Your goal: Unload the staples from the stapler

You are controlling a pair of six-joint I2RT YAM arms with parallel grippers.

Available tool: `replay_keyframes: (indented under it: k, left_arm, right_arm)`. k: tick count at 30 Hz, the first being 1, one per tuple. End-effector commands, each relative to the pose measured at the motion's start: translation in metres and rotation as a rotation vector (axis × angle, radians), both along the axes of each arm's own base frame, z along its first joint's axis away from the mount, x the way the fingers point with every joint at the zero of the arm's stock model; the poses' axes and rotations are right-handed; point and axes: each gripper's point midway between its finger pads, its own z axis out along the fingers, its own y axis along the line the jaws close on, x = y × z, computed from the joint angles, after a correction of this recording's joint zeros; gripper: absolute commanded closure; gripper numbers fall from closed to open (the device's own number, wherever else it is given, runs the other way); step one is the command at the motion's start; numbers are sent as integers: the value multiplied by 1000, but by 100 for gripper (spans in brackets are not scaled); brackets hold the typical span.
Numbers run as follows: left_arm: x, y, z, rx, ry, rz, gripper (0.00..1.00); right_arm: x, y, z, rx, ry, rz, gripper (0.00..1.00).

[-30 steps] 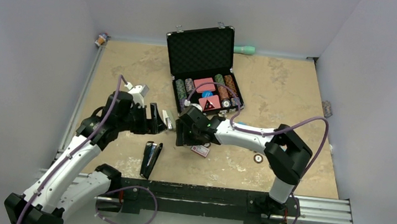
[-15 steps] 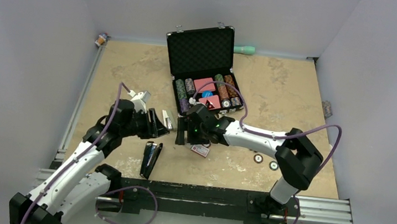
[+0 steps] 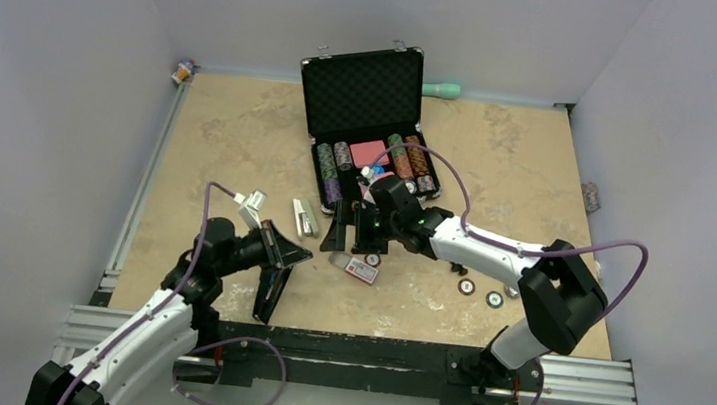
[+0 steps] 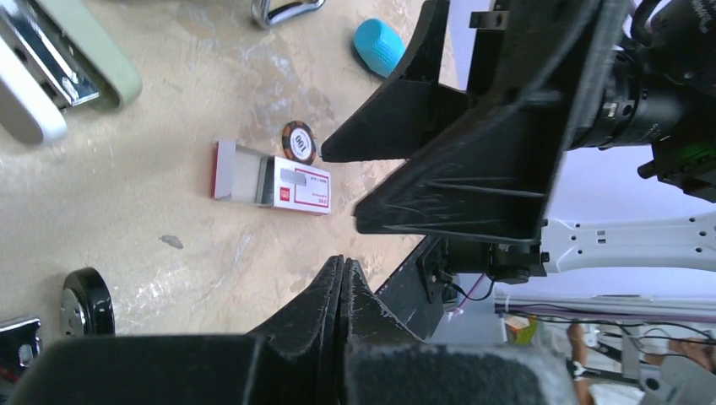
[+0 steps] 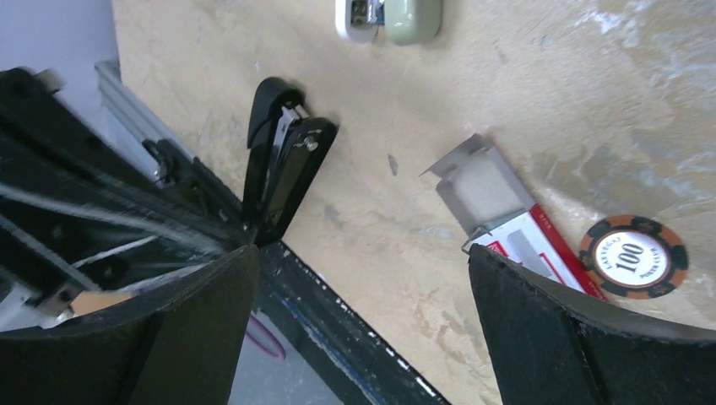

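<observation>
Two staplers [image 3: 269,299] [image 3: 305,217], one box [image 3: 361,271], one case [image 3: 362,87]

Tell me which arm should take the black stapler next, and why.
Left. The left tool hangs right beside the black stapler, at its far end, though its fingers are shut and would need to open. The right tool, open, sits farther off, near the red-and-white box.

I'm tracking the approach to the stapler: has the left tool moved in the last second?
Yes. The left tool has moved toward the near edge, from level with the pale stapler to the far end of the black stapler, which stayed put.
</observation>
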Motion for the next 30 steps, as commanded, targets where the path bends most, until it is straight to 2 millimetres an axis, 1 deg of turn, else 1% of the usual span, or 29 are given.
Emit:
replay_keyframes:
  k: [1, 8, 10, 13, 20, 27, 30]
  left_arm:
    - [2, -5, 17, -125, -58, 5, 100]
    - [8, -7, 2, -143, -14, 26, 100]
    - [10, -8, -2, -144, -2, 30, 100]
    - [13, -11, -6, -161, 15, 23, 100]
    - [20, -21, -9, -204, 33, -2, 100]
    - [24, -37, -5, -254, 37, -56, 100]
    - [23, -43, -10, -259, 47, -81, 100]
  right_arm:
    - [-9, 9, 26, 132, 6, 65, 1]
    - [-15, 11, 31, 181, 22, 92, 1]
    - [-22, 17, 39, 245, 31, 135, 1]
    - [-28, 20, 44, 297, 45, 163, 1]
    - [-25, 19, 39, 276, 44, 147, 1]
    - [-25, 20, 24, 260, 60, 147, 1]
    - [-23, 21, 18, 249, 63, 147, 1]
